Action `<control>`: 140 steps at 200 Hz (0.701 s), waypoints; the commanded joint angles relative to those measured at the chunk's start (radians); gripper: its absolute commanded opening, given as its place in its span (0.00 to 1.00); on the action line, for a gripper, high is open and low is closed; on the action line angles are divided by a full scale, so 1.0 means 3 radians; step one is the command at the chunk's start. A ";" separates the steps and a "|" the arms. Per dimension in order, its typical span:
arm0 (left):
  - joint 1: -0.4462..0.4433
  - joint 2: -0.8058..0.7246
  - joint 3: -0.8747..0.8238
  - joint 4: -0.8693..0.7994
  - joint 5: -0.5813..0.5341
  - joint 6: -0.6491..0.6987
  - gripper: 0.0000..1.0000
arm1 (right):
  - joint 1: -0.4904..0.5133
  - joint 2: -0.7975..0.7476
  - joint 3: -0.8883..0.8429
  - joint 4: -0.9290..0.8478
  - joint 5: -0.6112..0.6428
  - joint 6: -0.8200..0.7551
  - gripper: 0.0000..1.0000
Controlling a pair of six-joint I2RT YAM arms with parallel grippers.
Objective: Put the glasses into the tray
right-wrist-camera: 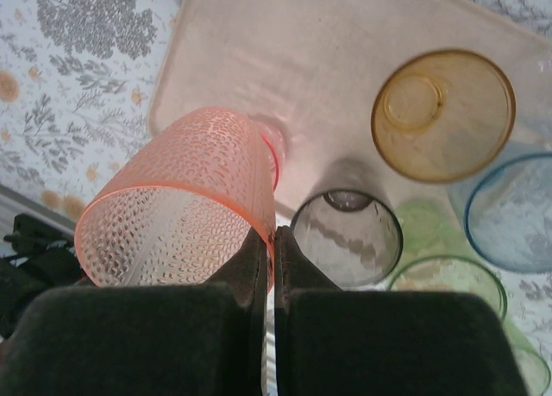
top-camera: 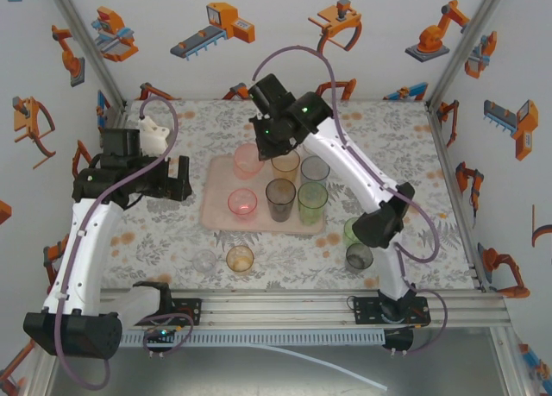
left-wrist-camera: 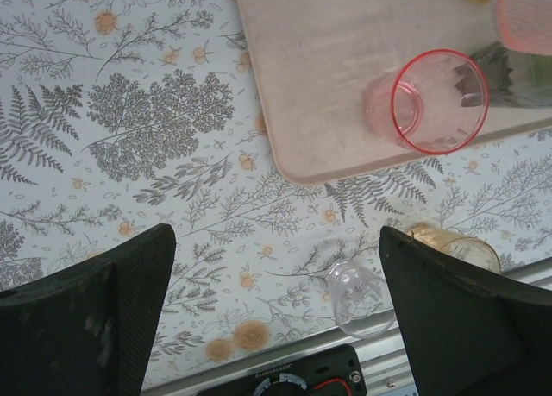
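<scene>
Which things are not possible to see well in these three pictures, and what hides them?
Top view: the green tumbler right of the tray is partly behind the right arm.
Right wrist view: whether the dimpled pink tumbler rests on the tray cannot be told; its own body covers its base.
Left wrist view: the short amber tumbler is half hidden by a finger of the left end effector.

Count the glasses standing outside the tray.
4: clear glass and amber glass in front of the tray, green glass and grey glass beside the right arm, which may hide more.
</scene>
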State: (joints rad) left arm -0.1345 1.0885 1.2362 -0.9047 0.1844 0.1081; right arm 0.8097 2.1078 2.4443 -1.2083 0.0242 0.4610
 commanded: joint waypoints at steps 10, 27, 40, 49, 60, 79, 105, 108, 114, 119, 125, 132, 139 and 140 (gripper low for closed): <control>0.0034 -0.0036 0.0021 0.0045 0.0096 -0.0059 0.93 | 0.0022 0.0197 0.0111 0.0197 0.0215 -0.0109 0.00; 0.0043 -0.0047 0.0011 0.0045 0.0106 -0.0065 0.93 | 0.0021 0.0307 0.0105 0.0256 0.0325 -0.0120 0.00; 0.0048 -0.0054 0.0001 0.0046 0.0123 -0.0068 0.93 | 0.0024 0.0385 0.0100 0.0287 0.0420 -0.0130 0.00; 0.0049 -0.0055 -0.0003 0.0045 0.0136 -0.0075 0.93 | 0.0020 0.0438 0.0100 0.0325 0.0436 -0.0139 0.00; 0.0058 -0.0066 -0.0010 0.0045 0.0150 -0.0075 0.94 | 0.0016 0.0501 0.0111 0.0361 0.0428 -0.0150 0.00; 0.0061 -0.0074 -0.0010 0.0045 0.0168 -0.0085 0.94 | 0.0020 0.0604 0.0145 0.0349 0.0507 -0.0145 0.00; 0.0067 -0.0077 -0.0010 0.0040 0.0191 -0.0084 0.94 | 0.0016 0.0724 0.0136 0.0377 0.0546 -0.0146 0.00; 0.0070 -0.0073 -0.0010 0.0040 0.0193 -0.0088 0.94 | 0.0016 0.0729 0.0135 0.0377 0.0548 -0.0145 0.00; 0.0073 -0.0076 -0.0016 0.0035 0.0199 -0.0086 0.94 | 0.0016 0.0754 0.0134 0.0376 0.0543 -0.0140 0.00; 0.0072 -0.0080 -0.0015 0.0036 0.0202 -0.0087 0.94 | 0.0015 0.0769 0.0133 0.0377 0.0541 -0.0137 0.00; 0.0074 -0.0079 -0.0015 0.0037 0.0205 -0.0088 0.94 | 0.0016 0.0790 0.0131 0.0377 0.0540 -0.0136 0.00; 0.0073 -0.0080 -0.0015 0.0038 0.0208 -0.0085 0.94 | 0.0016 0.0809 0.0123 0.0377 0.0534 -0.0136 0.00; 0.0075 -0.0079 -0.0015 0.0035 0.0216 -0.0086 0.94 | 0.0016 0.0831 0.0117 0.0377 0.0521 -0.0134 0.00; 0.0075 -0.0079 -0.0017 0.0035 0.0215 -0.0088 0.94 | 0.0016 0.0834 0.0119 0.0377 0.0519 -0.0132 0.00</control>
State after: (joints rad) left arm -0.1207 1.0824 1.2358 -0.9039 0.2199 0.0994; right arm 0.8093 2.3043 2.4565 -1.1095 0.1532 0.4282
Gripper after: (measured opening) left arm 0.937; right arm 0.009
